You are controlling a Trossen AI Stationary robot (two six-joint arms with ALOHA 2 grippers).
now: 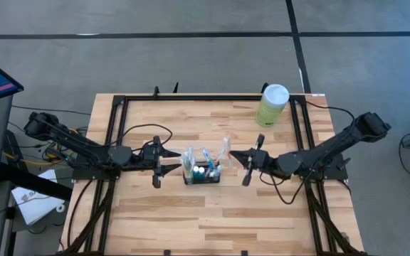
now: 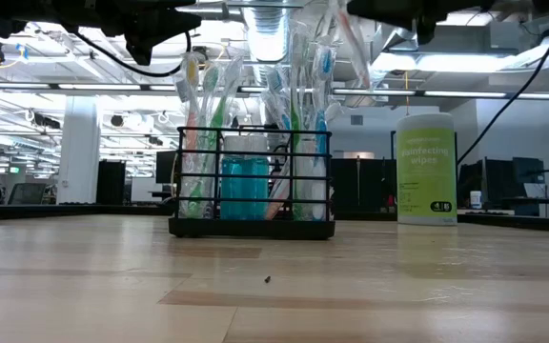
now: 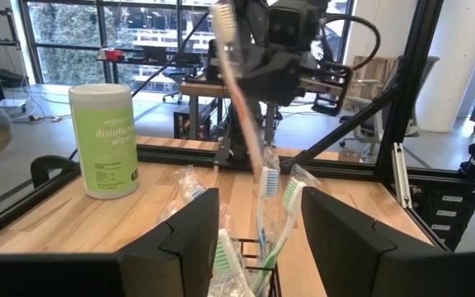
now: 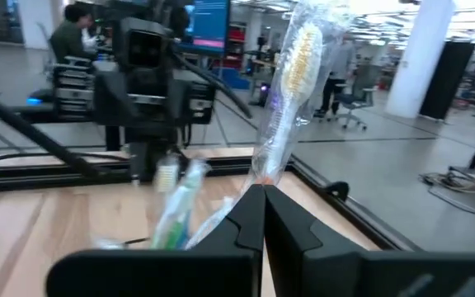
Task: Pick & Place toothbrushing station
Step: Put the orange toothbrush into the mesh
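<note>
Wooden table (image 1: pixel 212 220), black toothbrushing station (image 1: pixel 201 178) mid-table, green wipes canister (image 1: pixel 272 106)

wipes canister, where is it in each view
High: wipes canister at the table's far edge, right of centre.
Low: right of the mesh holder, canister.
Left wrist: at left.
Right wrist: not in it.
Shared landmark: the mesh holder's toothbrushes.

Two black jointed arms, black cables looped alongside, matte angular gripper (image 1: pixel 166 163) fingers.
</note>
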